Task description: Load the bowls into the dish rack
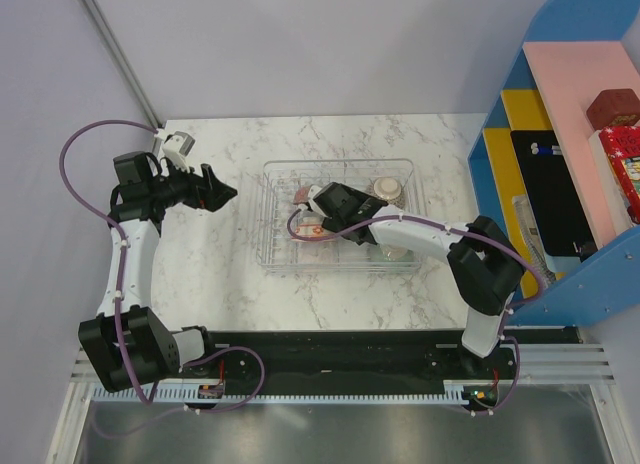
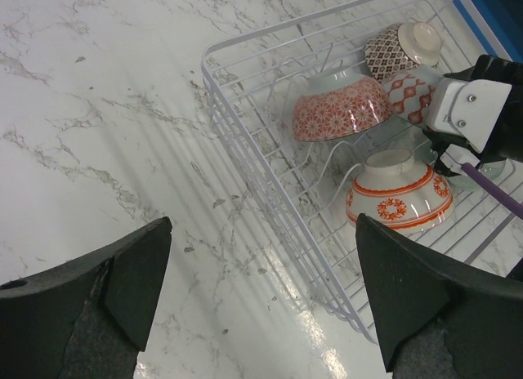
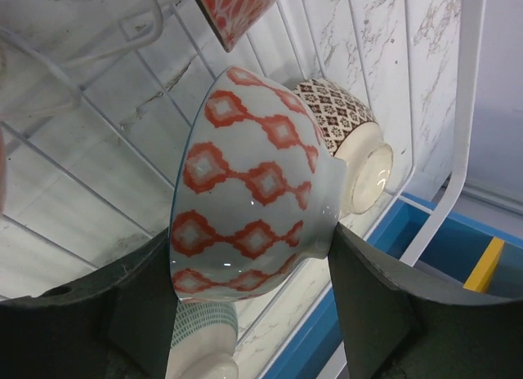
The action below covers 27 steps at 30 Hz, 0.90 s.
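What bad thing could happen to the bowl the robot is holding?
The red-diamond bowl hangs tilted between the right end effector fingers, and its glossy sides could slip. It is close to the brown lattice bowl, so lowering it might knock them together in the dish rack.

White marble-veined tabletop (image 1: 230, 274) under bright, even light, with plain pale grey walls (image 1: 300, 44) from 9 to 12 o'clock. At 3 o'clock stands a blue shelf unit (image 1: 590, 14) — yellow panel (image 1: 524, 109) and pink panel (image 1: 575, 94) inside. A black rail (image 1: 340, 349) runs along 6 o'clock.
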### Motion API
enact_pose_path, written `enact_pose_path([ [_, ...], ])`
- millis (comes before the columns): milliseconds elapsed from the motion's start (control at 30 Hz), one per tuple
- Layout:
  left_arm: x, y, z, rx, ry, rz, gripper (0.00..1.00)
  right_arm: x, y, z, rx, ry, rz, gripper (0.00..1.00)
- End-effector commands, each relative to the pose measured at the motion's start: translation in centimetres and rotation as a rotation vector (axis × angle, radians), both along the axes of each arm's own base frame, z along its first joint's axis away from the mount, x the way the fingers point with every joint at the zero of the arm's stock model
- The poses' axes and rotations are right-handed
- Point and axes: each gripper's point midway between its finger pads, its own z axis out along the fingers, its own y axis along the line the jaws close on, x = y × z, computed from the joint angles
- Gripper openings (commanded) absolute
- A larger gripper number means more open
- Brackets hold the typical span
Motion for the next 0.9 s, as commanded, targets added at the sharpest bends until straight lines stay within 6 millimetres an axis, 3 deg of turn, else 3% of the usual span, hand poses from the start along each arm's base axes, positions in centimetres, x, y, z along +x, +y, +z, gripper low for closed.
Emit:
enact_pose_path([
  [0, -0.1, 0.0, 1.0, 0.012, -0.065, -0.022, 1.00, 0.1, 0.0, 0.0, -0.053, -0.044, 0.003, 0.00],
  [167, -0.2, -0.1, 1.1, 0.008, -0.066, -0.023, 1.00, -1.0, 0.2, -1.2, -0.082, -0.018, 0.037, 0.03],
  [267, -0.2, -0.1, 1.0, 0.008, -0.064, -0.021, 1.00, -1.3, 0.3, -1.3, -0.085, -0.009, 0.049, 0.23],
  [300, -0.2, -0.1, 1.1, 0.009, -0.067, -0.021, 1.00, -1.5, 0.4, -1.3, -0.085, -0.003, 0.056, 0.47],
  [467, -0.2, 0.0, 1.1, 0.010, -0.068, -0.017, 1.00, -2.1, 0.4, -1.3, -0.076, 0.025, 0.075, 0.75],
  [567, -0.2, 0.1, 1.3, 0.012, -0.076, -0.015, 1.00, -2.3, 0.7, -1.1, -0.052, 0.034, 0.081, 0.80],
  [667, -0.3, 0.1, 1.3, 0.010, -0.075, -0.016, 1.00, -2.5, 0.8, -0.8, -0.033, 0.039, 0.085, 0.91],
  [867, -0.3, 0.1, 1.4, 0.009, -0.076, -0.015, 1.00, -2.8, 0.7, -0.3, -0.012, 0.045, 0.093, 0.95],
])
